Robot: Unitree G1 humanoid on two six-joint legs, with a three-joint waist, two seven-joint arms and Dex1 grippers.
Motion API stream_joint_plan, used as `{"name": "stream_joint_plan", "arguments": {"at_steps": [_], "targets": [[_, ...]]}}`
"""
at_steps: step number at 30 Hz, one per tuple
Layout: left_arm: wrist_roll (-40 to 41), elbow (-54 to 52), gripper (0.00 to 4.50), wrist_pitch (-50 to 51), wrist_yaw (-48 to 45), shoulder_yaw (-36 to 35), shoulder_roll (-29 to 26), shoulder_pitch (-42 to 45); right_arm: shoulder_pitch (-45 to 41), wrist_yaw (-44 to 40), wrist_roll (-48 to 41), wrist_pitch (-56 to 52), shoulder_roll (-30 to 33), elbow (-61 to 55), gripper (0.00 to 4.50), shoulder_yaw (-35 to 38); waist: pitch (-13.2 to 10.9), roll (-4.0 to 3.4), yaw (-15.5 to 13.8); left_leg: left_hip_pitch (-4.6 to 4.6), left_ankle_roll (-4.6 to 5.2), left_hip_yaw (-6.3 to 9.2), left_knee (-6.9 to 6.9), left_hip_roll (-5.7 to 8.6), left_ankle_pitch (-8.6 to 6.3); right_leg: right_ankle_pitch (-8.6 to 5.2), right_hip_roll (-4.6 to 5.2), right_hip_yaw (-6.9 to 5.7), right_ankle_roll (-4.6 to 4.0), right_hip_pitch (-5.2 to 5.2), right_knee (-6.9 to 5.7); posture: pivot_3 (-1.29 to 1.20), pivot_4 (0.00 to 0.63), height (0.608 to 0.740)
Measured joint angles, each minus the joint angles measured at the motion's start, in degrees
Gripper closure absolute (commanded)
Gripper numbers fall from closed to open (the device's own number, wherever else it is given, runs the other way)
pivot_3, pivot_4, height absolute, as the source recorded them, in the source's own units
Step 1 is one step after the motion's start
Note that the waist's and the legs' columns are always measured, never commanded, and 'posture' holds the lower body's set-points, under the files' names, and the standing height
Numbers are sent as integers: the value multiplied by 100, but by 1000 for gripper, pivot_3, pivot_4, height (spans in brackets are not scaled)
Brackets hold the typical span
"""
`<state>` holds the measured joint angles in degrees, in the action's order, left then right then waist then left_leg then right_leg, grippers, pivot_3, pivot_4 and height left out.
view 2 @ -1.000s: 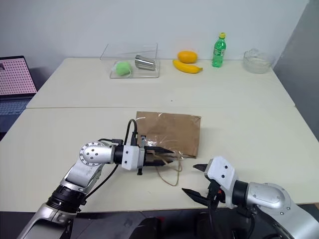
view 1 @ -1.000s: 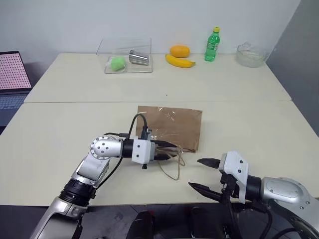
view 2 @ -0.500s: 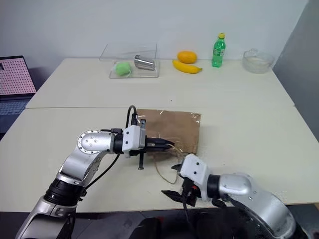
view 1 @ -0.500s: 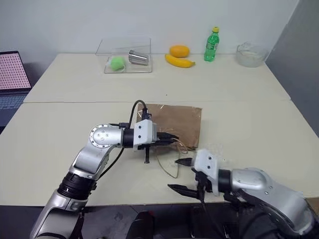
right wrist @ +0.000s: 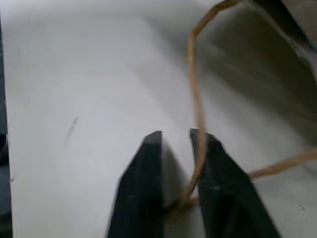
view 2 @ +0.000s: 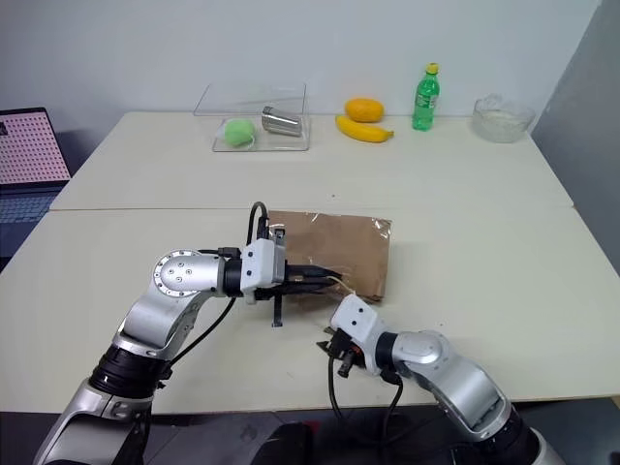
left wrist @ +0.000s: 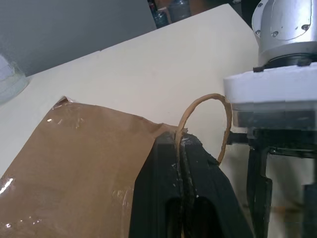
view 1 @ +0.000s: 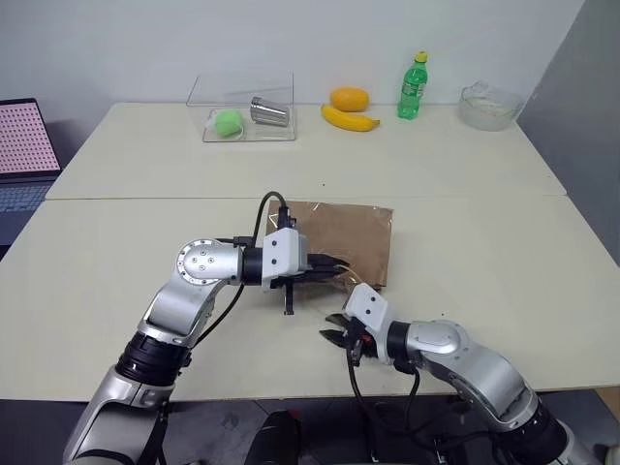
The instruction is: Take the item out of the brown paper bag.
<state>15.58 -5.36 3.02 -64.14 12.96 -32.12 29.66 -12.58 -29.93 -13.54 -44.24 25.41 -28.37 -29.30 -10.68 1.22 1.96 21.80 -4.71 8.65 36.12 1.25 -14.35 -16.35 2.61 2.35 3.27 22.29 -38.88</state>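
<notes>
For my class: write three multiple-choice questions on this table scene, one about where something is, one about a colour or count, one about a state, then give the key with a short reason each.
1. Where does the green soda bottle stand?
A. at the far edge of the table, beside the orange fruit and the yellow banana
B. inside the clear plastic box
C. on the laptop

2. How many cord handles of the creased brown paper bag are gripped?
A. none
B. one
C. two, one by each gripper

3. How does the bag lie?
A. standing upright
B. flat on the table
C. hanging in the air

Key: 1 A, it stands in the far row with the fruit. 2 B, the left gripper is shut on one tan loop and the right gripper is still closing around the other loop. 3 B, its broad side rests on the cream tabletop.
</notes>
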Motion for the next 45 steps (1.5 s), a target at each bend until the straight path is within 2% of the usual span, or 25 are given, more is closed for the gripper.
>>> {"name": "stream_joint_plan", "arguments": {"at_steps": [10, 19, 24, 28, 35, 40, 45], "targets": [[117, 782, 4500, 1027, 845, -455, 646, 1557, -50, -12, 602, 367, 23, 175, 4467, -332, 1, 1, 10, -1, -1, 1, 3, 2, 0, 0, 0, -2, 1, -2, 0, 0, 150, 740], [89, 1947, 4500, 908, 1172, -877, 796, 2547, 4, -98, 786, 516, 32, 188, 4467, -334, 2, 2, 4, -1, -2, 2, 5, 4, 1, 0, 2, -2, 2, -3, 0, 0, 150, 740], [228, 2072, 4500, 933, 1065, -972, 842, 2630, -12, 49, 913, 635, -121, 284, 4467, -258, 2, 2, 9, 0, -3, 2, 5, 3, 2, 0, 1, -2, 1, -1, -1, 0, 150, 740], [491, 1841, 4500, 1211, 782, -1001, 810, 2577, -53, 587, 1036, 688, -414, 284, 3547, 514, 1, 2, 8, 6, -4, 2, 5, 4, 2, 0, 2, -1, 0, 3, -1, 0, 150, 740], [815, 1287, 4500, 1689, 604, -1014, 715, 2351, 242, 527, 856, 309, -269, -778, 1119, 868, 1, 2, 11, 11, -3, 1, 1, 4, 2, 0, 3, 0, 1, 7, 0, 0, 150, 740], [957, 1036, 4500, 1907, 550, -1021, 663, 2250, 335, 174, 560, 129, 299, -1672, 1119, 1304, 1, 2, 6, 7, -3, 1, 5, 5, 1, -1, 3, -1, 2, 3, -1, 0, 150, 740], [1133, 591, 4500, 2081, 317, -994, 528, 1929, 567, -426, 128, 22, 1040, -2095, 1119, 1677, 1, 2, 9, 8, -2, 2, 2, 3, 1, -1, 3, -2, 2, 3, 1, 0, 150, 740]]}}
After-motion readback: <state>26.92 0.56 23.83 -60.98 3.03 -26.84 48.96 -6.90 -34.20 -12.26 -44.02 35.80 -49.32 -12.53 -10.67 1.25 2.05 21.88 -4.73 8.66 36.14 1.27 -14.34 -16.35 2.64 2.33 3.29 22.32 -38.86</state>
